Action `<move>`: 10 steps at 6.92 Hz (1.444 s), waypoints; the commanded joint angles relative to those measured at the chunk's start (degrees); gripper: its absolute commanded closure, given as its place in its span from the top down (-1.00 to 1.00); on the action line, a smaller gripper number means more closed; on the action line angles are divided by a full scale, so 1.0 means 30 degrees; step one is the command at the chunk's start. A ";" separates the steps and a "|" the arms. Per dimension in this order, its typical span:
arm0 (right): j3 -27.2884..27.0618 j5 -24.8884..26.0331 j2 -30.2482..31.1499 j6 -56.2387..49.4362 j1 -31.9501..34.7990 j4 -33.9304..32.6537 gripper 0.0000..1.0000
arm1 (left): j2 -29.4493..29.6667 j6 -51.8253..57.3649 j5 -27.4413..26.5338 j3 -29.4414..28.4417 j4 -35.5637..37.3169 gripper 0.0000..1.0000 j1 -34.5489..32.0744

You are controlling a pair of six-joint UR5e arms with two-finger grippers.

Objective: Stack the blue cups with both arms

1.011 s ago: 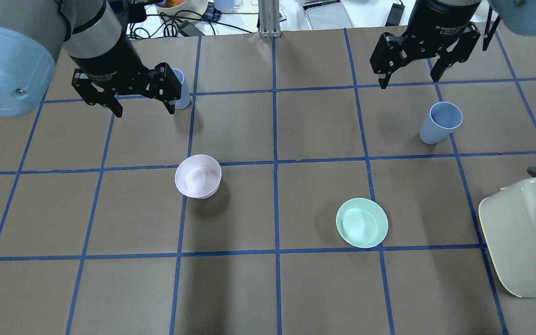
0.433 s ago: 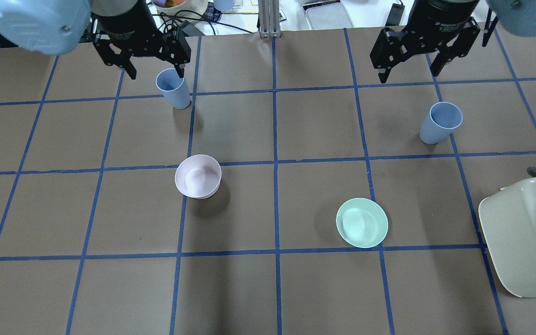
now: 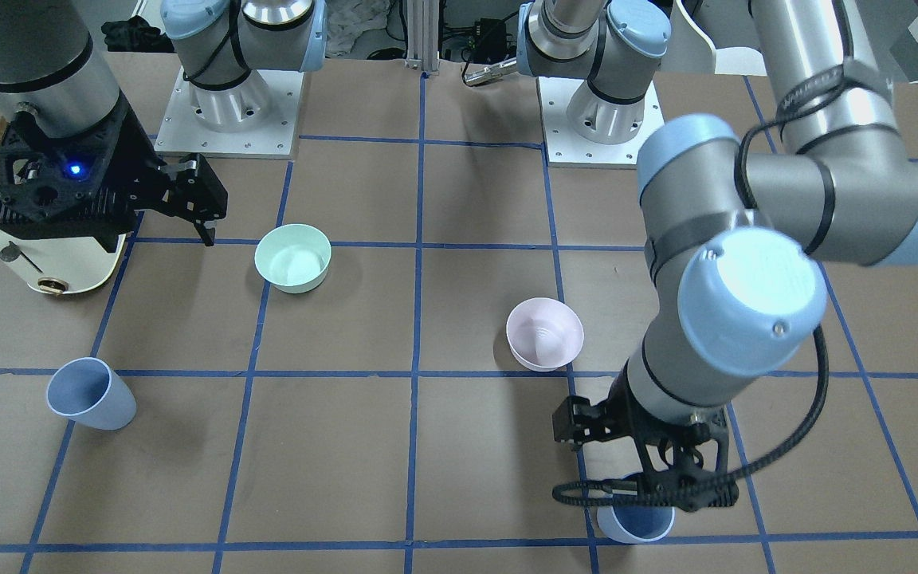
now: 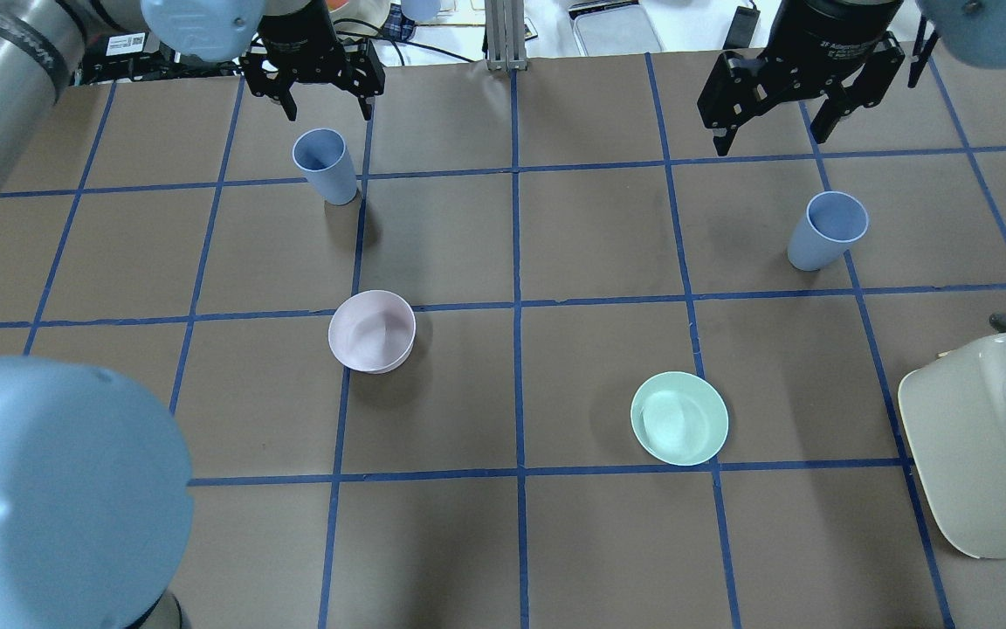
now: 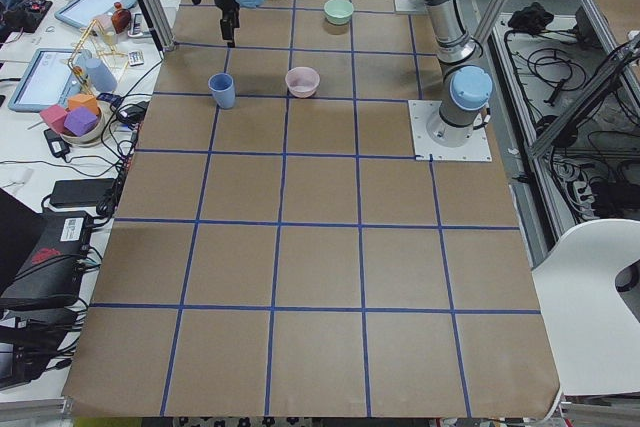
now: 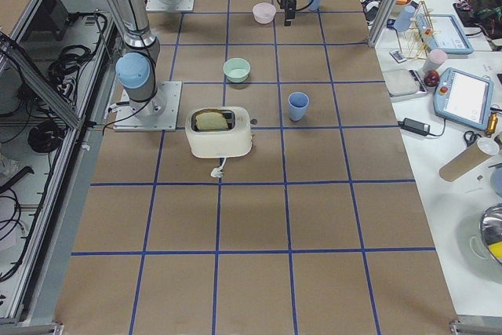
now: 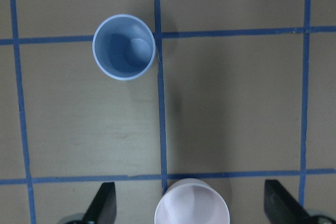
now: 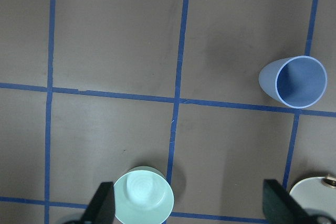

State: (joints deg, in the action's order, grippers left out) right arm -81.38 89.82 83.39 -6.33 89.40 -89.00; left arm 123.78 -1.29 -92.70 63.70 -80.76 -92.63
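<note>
Nothing is stacked yet, you'll see: one blue cup (image 4: 326,166) stands on the table (image 4: 599,245) just beside your left end effector (image 4: 327,109), the other blue cup (image 4: 824,231) well apart near your right end effector (image 4: 771,142) (both spread wide, gripping nothing), so grasping, lifting and nesting are all left.

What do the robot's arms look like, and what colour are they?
The left arm and right arm are fat silver-grey tubes with round pale-blue joint caps. A black cable loops beside the left arm. Each ends in a black two-finger end effector: the left end effector, and the right end effector, which shows a small blue light.
</note>
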 commanded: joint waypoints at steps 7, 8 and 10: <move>-0.0030 0.0000 0.0005 0.0000 -0.0005 -0.0010 1.00 | 0.3361 0.0050 -0.0212 -0.0636 0.1548 -0.93 0.0641; -0.0030 0.0000 0.0005 0.0000 -0.0005 0.0019 1.00 | 0.2984 -0.0039 -0.0096 -0.0637 0.1519 -1.00 0.0467; -0.0030 0.0000 0.0005 0.0000 -0.0005 0.0019 1.00 | 0.1496 -0.0186 0.0426 -0.0899 0.1141 -1.00 -0.0584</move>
State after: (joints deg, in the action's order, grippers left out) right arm -81.47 89.82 83.41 -6.33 89.39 -88.96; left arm 131.21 -1.58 -92.80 61.51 -76.42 -92.59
